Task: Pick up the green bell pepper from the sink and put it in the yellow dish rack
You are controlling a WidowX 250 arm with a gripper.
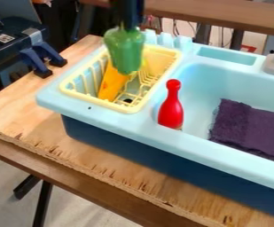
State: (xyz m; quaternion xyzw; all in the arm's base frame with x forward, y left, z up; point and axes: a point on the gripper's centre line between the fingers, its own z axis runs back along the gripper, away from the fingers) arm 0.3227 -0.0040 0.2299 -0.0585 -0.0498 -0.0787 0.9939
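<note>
The green toy pepper (124, 51) hangs over the yellow rack (69, 87) at the sink's left, clasped at its top by the gripper (126, 27). An orange item (110, 84) is in the rack; rightward stand a red pin (171, 108), then a purple cloth (248, 126) in the basin (204, 75).

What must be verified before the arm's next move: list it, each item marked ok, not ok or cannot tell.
1. Pepper held by the gripper: ok.
2. Pepper's height above the basket: cannot tell.
3. Basket empty: not ok, an orange piece is in it.
4. Pepper clear of the orange piece: cannot tell, they overlap in view.
5. Red pin apart from the pepper: ok.
6. Cloth inside the sink: ok.
</note>
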